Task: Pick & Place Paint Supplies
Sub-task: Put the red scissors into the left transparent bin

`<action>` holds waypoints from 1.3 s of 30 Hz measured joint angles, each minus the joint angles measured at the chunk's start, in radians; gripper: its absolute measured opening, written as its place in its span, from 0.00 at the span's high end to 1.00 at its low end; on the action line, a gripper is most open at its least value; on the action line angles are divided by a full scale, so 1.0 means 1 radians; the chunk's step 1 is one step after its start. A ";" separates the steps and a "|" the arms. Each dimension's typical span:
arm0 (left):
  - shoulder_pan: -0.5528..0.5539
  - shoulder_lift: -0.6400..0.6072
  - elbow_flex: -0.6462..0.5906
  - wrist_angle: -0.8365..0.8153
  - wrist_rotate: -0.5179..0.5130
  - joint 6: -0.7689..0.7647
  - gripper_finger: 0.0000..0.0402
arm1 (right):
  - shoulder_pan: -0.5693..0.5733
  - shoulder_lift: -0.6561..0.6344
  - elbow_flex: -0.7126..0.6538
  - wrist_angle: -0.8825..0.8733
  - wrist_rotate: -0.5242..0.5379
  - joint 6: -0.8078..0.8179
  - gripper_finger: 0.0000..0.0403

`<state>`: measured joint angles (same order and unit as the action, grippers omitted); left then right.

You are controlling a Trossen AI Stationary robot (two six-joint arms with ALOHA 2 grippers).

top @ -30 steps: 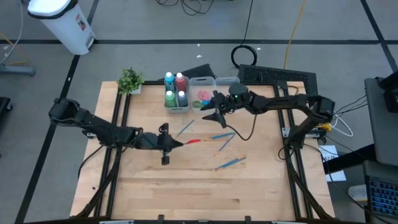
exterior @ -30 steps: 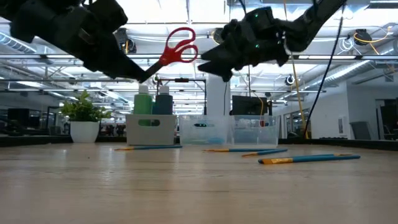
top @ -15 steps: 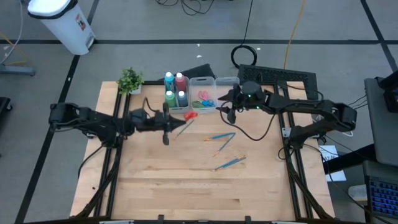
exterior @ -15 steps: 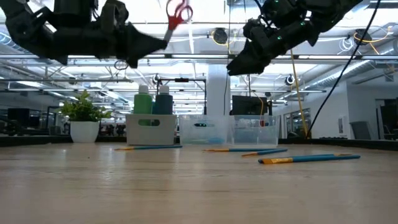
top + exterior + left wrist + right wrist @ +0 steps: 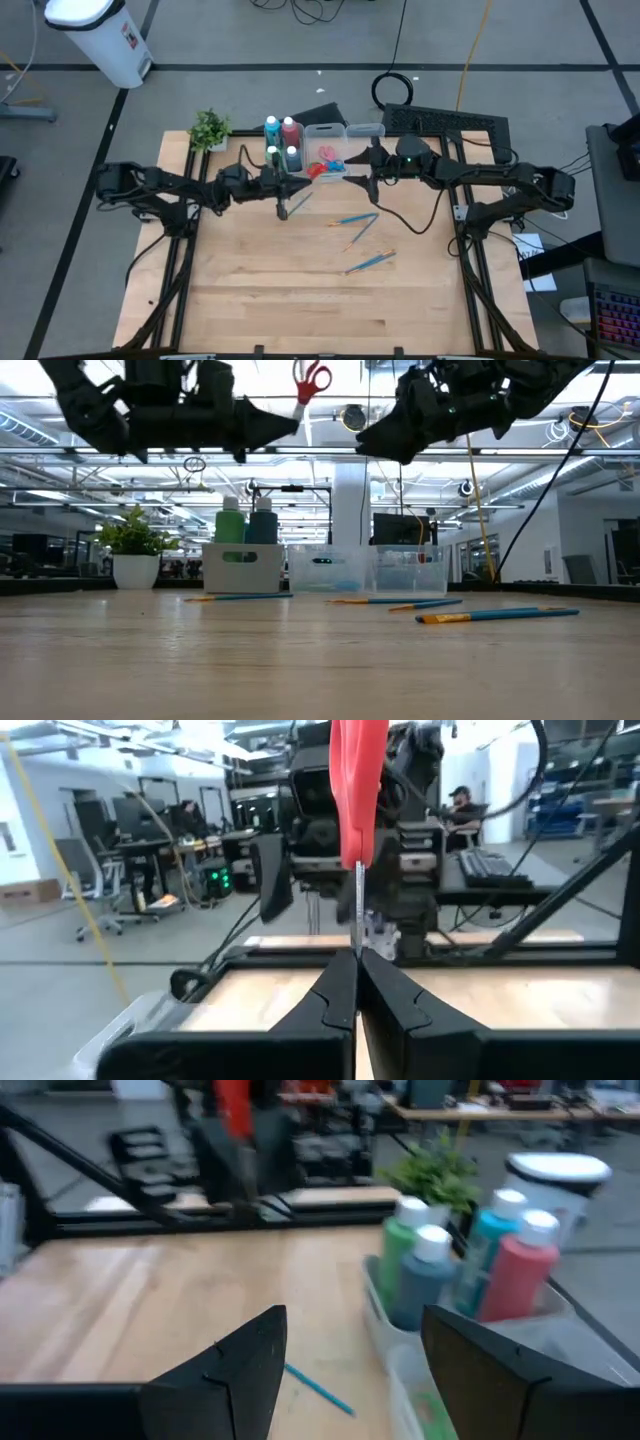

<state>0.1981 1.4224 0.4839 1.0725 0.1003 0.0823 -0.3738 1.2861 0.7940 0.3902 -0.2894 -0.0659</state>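
My left gripper (image 5: 298, 179) reaches level from the table's left and is shut on the red scissors (image 5: 314, 171), which are high over the table beside the middle bin (image 5: 326, 150). That bin holds other scissors. My right gripper (image 5: 351, 171) hovers open just right of that bin, facing the left gripper, with nothing between its fingers (image 5: 350, 1370). Blue, pink-red, green and dark paint bottles (image 5: 282, 143) stand in the left bin. Several thin brushes (image 5: 356, 224) lie flat on the table. My left gripper pinches the scissors' closed blades (image 5: 357, 925) between its two fingertips. The fingers lie level, coming from the table's left. The scissors stand upright above the fingertips with the red handles (image 5: 314, 377) on top, lifted clear of the table.
A third clear bin (image 5: 366, 134) sits right of the middle one. A small potted plant (image 5: 210, 128) stands at the far left corner. One brush (image 5: 297, 205) lies under the left arm's wrist. The near half of the table holds only a brush pair (image 5: 371, 262).
My left gripper has swung toward the far right, to the bins, and risen. It has tipped up from slanting down to level, so the red scissors now stand handles up. My right gripper has risen and drawn back a little toward the far right, staying open.
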 joint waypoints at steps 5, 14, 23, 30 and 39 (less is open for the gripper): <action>-0.011 0.059 0.047 -0.002 0.081 -0.012 0.98 | 0.034 0.006 0.000 0.068 -0.002 -0.003 0.45; -0.029 0.095 0.066 -0.009 0.083 0.016 0.99 | 0.107 0.053 0.002 0.225 -0.001 -0.001 0.45; -0.029 0.095 0.066 -0.028 0.083 0.030 0.99 | 0.157 0.098 -0.002 0.343 -0.001 0.016 0.45; -0.029 0.095 0.066 -0.040 0.082 0.029 0.99 | 0.166 0.192 -0.001 0.523 -0.001 0.050 0.45; -0.029 0.095 0.066 -0.082 0.044 0.025 0.98 | 0.166 0.207 0.000 0.577 -0.001 0.055 0.45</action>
<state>0.1688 1.5173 0.5499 0.9901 0.1438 0.1071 -0.2073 1.4934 0.7940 0.9671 -0.2901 -0.0113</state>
